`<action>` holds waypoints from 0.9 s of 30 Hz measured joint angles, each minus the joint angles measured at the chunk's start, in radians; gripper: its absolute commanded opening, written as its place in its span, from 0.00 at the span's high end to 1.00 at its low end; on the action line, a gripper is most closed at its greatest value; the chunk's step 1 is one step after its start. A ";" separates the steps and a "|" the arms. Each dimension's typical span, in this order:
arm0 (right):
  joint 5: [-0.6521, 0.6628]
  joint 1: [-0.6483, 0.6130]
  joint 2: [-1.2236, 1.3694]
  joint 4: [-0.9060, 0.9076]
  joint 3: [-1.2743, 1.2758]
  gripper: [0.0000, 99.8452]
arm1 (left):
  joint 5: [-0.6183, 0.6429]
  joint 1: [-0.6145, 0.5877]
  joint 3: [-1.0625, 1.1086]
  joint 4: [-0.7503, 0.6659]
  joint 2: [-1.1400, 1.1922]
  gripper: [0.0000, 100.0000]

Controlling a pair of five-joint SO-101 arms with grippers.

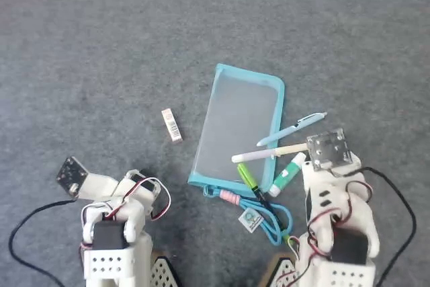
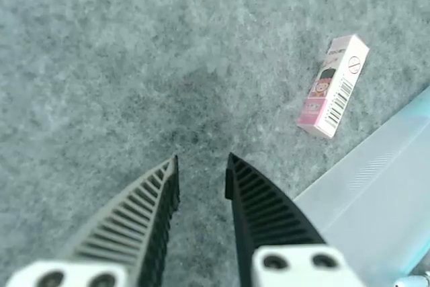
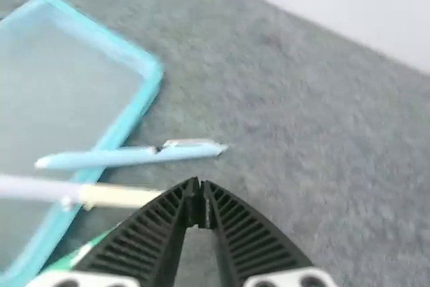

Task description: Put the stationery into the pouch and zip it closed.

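Near the middle of the table (image 1: 101, 65) the pouch (image 1: 238, 126) lies flat. A blue pen (image 1: 290, 130) and a pale pen (image 1: 269, 153) cross its right edge. A highlighter (image 1: 248, 178) and a marker (image 1: 287, 174) lie at its near right corner, and an eraser box (image 1: 172, 126) lies just to its left. The left claw (image 2: 201, 160) hangs slightly open over bare table near the box. The right claw (image 3: 200, 186) is closed and empty, by the pens.
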 measured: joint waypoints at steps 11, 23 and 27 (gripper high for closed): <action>-0.124 -0.342 0.816 0.074 -0.376 0.98 | 0.000 0.000 0.000 0.000 0.000 0.89; -0.276 -0.643 1.132 0.014 -0.427 0.72 | 0.000 0.000 0.000 0.000 0.000 0.89; -0.281 -0.663 1.174 -0.009 -0.427 0.71 | 0.000 0.000 0.000 0.000 0.000 0.89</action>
